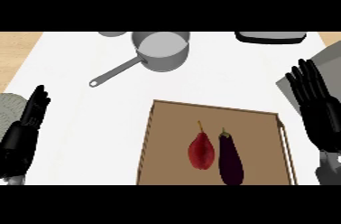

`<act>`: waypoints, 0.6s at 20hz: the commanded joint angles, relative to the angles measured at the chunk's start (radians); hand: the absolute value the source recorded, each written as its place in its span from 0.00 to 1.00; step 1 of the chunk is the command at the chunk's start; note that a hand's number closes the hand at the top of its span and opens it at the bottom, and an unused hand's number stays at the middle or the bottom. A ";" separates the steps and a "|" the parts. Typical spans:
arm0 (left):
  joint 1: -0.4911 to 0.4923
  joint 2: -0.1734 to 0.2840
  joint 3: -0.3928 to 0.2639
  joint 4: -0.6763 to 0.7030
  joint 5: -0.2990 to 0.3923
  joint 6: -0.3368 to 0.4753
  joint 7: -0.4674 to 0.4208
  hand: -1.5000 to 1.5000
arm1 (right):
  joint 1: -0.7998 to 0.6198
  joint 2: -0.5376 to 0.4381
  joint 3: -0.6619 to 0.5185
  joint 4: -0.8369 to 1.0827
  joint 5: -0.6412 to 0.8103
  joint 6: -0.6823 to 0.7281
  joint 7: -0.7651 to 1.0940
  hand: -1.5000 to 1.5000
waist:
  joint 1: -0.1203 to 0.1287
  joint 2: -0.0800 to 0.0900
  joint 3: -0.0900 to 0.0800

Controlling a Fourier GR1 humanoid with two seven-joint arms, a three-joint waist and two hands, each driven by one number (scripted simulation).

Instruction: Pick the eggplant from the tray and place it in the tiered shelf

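Down on the white counter [80,123], a brown tray [173,128] sits in the lower middle of the head view, its near edge cut off by the bottom of the scene. On it lies the eggplant [230,160], dark purple, lengthwise with its stem end pointing away from the robot, in the right half of the tray. Just beside it on the left, apart by a thin strip of tray, lies a red pear [200,151] with a thin stem pointing the same way. Neither hand touches either one. The left hand [30,112] shows at the left edge over the counter, fingers straight and pointing up, holding nothing, next to a grey speckled object [12,105] at the edge. The right hand [314,99] shows at the right edge, likewise flat and open with fingers spread and pointing up, holding nothing, well apart from the eggplant and partly over a grey slab [329,58] in the right corner. Farther back stands a grey saucepan [161,49] with its long handle angled toward the left, and a dark flat object [269,37] lies at the top right.
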 commanded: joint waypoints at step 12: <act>-0.088 -0.054 -0.058 -0.031 0.089 -0.139 0.088 0.50 | -0.240 -0.081 0.234 0.290 0.036 0.461 0.130 0.00 | -0.021 0.014 -0.012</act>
